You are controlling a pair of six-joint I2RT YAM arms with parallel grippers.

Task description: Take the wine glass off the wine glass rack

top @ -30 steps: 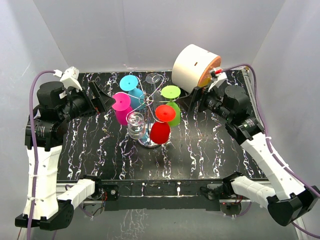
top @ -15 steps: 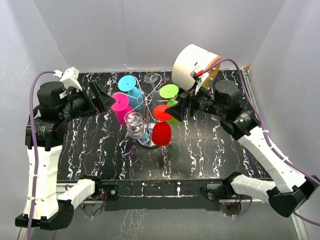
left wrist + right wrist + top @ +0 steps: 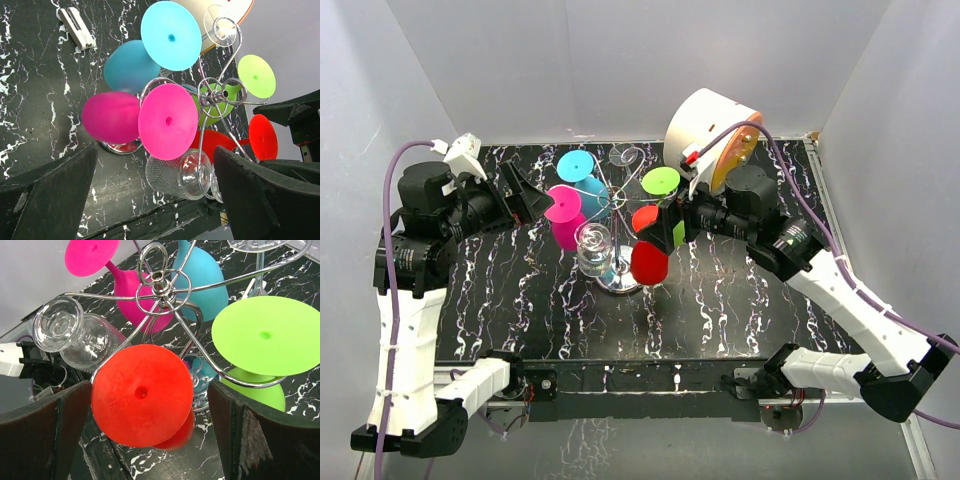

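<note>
**Item:** red, opaque, plastic-looking wine glass (image 3: 141, 395).

**Location:** it hangs bowl-down from a curled arm of the silver wire wine glass rack (image 3: 159, 280), in the middle of the black marbled table (image 3: 740, 300). The flat foot is uppermost. A lime-green glass (image 3: 265, 335) and a clear cut glass (image 3: 80, 335) hang close by.

**Handling, judged:** light, stiff and smooth, likely slippery. The neighbours may knock it.

**Best hold:** across the stem just under the foot, or across the bowl, then slide it out along the wire.

**Right gripper** (image 3: 668, 228)**:** jaws wide, the red foot framed between them, holding nothing.

**Left gripper** (image 3: 527, 193)**:** spread wide, empty, facing a magenta glass (image 3: 167, 120).
</note>
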